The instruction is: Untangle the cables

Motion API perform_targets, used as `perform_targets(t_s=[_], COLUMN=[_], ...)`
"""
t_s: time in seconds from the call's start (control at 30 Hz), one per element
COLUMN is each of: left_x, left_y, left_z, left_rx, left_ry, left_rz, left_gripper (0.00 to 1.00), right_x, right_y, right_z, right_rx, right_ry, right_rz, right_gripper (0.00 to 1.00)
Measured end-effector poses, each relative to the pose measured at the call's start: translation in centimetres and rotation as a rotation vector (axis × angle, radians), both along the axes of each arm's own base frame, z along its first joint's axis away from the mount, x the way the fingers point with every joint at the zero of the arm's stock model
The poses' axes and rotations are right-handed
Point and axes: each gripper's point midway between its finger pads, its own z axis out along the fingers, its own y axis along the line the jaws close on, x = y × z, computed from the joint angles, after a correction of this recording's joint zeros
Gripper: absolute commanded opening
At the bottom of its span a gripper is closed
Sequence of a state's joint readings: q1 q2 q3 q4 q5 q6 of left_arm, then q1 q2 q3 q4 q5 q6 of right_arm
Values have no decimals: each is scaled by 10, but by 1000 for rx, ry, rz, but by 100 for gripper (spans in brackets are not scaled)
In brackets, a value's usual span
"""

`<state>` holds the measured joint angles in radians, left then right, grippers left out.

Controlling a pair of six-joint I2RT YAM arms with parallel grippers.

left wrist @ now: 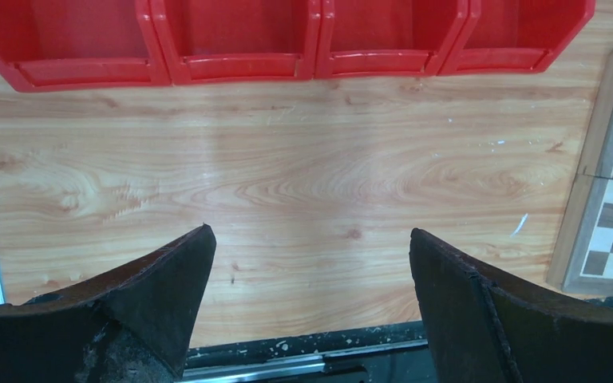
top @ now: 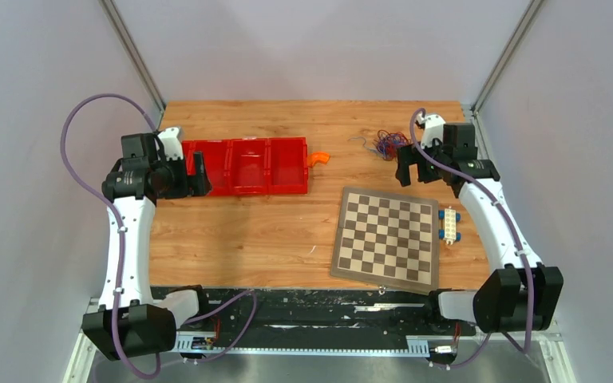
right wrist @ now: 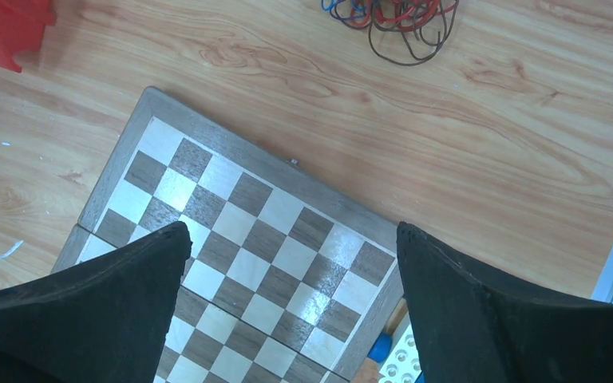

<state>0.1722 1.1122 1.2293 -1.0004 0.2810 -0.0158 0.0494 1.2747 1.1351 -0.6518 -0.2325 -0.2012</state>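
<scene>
- right gripper (right wrist: 291, 231): jaws spread wide with nothing between them, hovering over the far edge of the chessboard (top: 386, 239)
- left gripper (left wrist: 311, 239): also wide open and empty, over bare wood on the near side of the red bin tray (top: 247, 165)
- cables (top: 387, 144): one small knot of blue, red and dark loops, flat on the far right of the table, just left of the right gripper in the top view, not touched; bare wood lies between it and the chessboard
- orientation: the clump runs roughly left-right; grey tail (top: 361, 142) sticks out left, towards an orange piece (top: 318, 158); in the right wrist view a dark loop hangs towards the board and the rest is cut off by the frame
- table (top: 247, 231): wood-grain top with a few white scuffs
- white-and-blue block (top: 448, 224): just right of the chessboard
- room: plain pale walls on three sides, metal rails in the back corners
</scene>
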Motion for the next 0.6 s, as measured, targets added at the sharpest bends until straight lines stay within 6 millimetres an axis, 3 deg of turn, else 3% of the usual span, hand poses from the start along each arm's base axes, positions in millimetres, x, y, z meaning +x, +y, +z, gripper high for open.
perform_targets(t_s=[0.1, 0.27, 0.4, 0.6], left_x=[3, 19, 33, 41], left_y=[3, 11, 19, 17], left_z=[3, 28, 48, 51], left_rx=[8, 21, 38, 28], left_ry=[-12, -99, -183, -210], left_rz=[21, 88, 135, 117], left_gripper=[100, 100, 100, 100], right_x=[12, 59, 97, 141], right_y=[0, -1, -3, -5], right_z=[0, -5, -23, -55], right_rx=[-7, -25, -44, -68], right_ry=[10, 35, 72, 115], right_rz=[5, -4, -16, -26], right_gripper=[100, 100, 100, 100])
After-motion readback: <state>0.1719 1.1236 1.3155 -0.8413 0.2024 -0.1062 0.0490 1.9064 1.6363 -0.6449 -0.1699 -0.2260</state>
